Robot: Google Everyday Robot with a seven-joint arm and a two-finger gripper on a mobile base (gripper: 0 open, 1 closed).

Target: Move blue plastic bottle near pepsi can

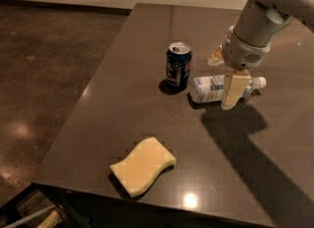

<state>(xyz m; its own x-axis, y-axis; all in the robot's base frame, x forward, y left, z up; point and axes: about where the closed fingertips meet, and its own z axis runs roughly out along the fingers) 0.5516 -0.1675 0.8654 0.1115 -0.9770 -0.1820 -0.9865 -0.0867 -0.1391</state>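
The blue plastic bottle (208, 88) lies on its side on the dark table (147, 50), its white cap (260, 82) pointing right. The pepsi can (178, 65) stands upright just left of the bottle's base, a small gap between them. My gripper (219, 84) hangs over the bottle's middle, straddling it. One tan finger (233, 88) is in front of the bottle and the other (216, 56) is behind it. The fingers stand apart and the bottle rests on the table.
A yellow sponge (143, 165) lies near the table's front edge. The table's left edge drops to a brown floor (44, 74). My arm (274, 6) reaches in from the upper right and casts a shadow across the table's right side.
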